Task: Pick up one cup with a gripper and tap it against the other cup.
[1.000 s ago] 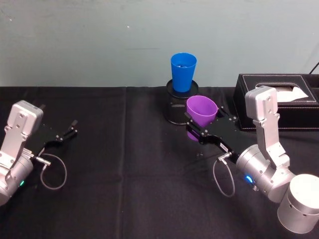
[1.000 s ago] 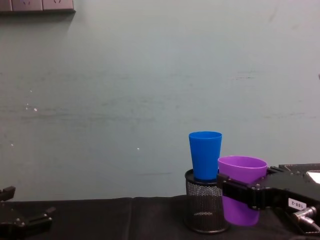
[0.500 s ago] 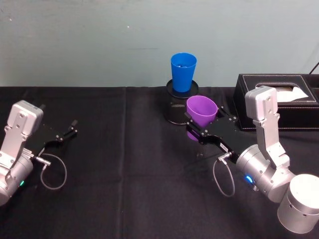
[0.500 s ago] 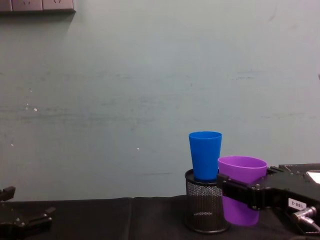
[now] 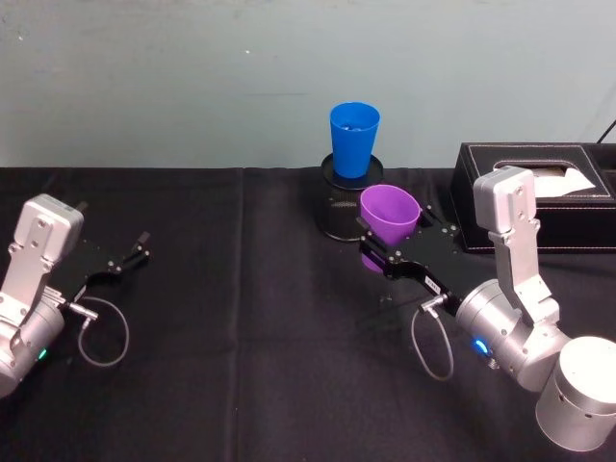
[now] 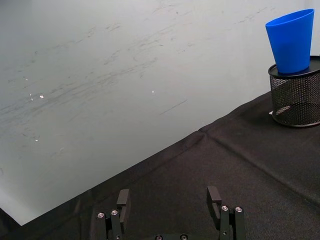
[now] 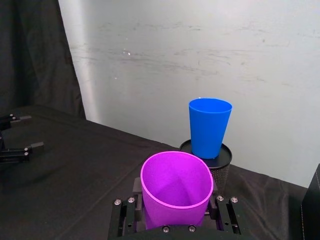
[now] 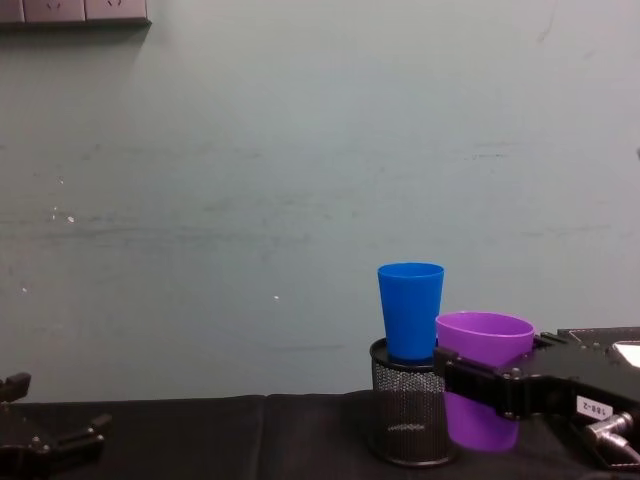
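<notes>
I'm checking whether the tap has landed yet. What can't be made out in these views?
1. Whether the purple cup touches the blue cup or mesh holder: chest view overlaps them.
2. The blue cup's underside: hidden against the holder's top.
3. The purple cup's bottom: head view, covered by the right gripper clamped on it.

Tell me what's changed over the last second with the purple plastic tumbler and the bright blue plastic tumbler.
Nothing has visibly changed. The right gripper stays shut on the purple plastic tumbler, held upright beside the black mesh pen holder on which the bright blue plastic tumbler stands. The left gripper stays open, parked far to the left.
</notes>
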